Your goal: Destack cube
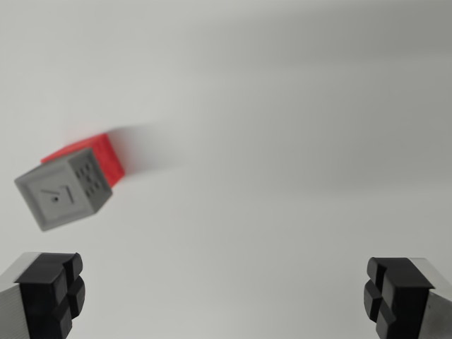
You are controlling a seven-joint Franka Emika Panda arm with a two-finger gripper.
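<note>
grey cube (63,189) stacked on red cube (95,157), tilted | hand (226,296) spread wide, empty

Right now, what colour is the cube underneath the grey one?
Red, seen in the wrist view.

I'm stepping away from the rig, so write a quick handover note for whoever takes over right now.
Gripper: open, holding nothing, its black pads wide apart at the bottom of the wrist view.
Cubes: the grey plastic cube with black markings sits on top of the red cube, at the wrist view's left, on the plain white table.
Done: nothing yet; the stack is intact.
Left: centre the gripper over the grey cube, grasp it, lift it off and set it on the table.
</note>
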